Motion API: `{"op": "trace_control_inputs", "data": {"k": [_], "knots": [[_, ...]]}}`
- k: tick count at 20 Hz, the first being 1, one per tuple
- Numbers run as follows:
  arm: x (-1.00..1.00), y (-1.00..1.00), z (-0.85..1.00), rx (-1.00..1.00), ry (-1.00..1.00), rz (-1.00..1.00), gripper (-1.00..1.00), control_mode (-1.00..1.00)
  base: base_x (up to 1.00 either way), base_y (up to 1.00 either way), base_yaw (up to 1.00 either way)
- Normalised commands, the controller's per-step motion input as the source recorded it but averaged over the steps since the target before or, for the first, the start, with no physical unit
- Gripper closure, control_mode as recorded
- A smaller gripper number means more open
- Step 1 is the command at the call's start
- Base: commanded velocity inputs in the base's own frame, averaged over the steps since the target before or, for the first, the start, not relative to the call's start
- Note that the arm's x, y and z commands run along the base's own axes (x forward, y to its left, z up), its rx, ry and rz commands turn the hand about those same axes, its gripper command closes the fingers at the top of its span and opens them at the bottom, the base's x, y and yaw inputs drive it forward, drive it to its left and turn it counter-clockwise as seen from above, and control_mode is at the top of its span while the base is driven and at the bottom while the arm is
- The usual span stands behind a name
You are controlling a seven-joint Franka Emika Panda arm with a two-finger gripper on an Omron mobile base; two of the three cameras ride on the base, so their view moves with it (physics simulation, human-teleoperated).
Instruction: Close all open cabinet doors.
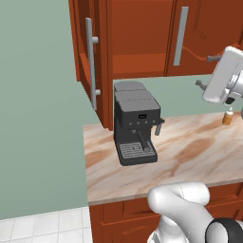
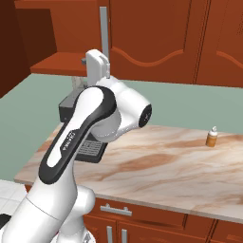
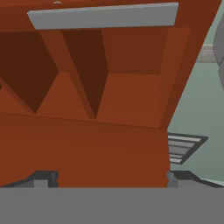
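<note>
Open cabinet door (image 1: 90, 57) swung out left of open cabinet (image 1: 137, 47), above counter (image 1: 190, 156) left end. Coffee machine (image 1: 135, 123) on counter below the cabinet. Closed door (image 1: 199, 33) to right. Small bottle (image 1: 228, 116) on counter far right, near wall.

The white arm (image 2: 80, 128) rose from its base, bent sharply at a thick elbow and reached up and forward. Its hand (image 1: 223, 76) was held high, tilted. The gripper (image 3: 111, 177) had its two dark fingertips (image 3: 43, 178) spread wide apart.
</note>
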Motion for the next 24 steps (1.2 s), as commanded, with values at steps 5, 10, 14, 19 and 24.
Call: {"op": "trace_control_inputs", "data": {"k": [5, 10, 14, 19, 24], "knots": [[-0.57, 0.34, 0.0, -0.01, -0.03, -0.1, -1.0, -1.0, 0.0, 0.0, 0.0], [-0.46, 0.29, 0.0, 0.0, 0.01, -0.16, -1.0, -1.0, 0.0, 0.0, 0.0], [-0.41, 0.3, 0.0, 0.0, 0.05, -0.14, -1.0, -1.0, 0.0, 0.0, 0.0], [-0.36, 0.35, 0.0, 0.0, 0.06, -0.1, -1.0, -1.0, 0.0, 0.0, 0.0], [-0.29, 0.25, 0.01, 0.0, 0.08, 0.0, -1.0, -1.0, 0.0, 0.0, 0.0]]}}
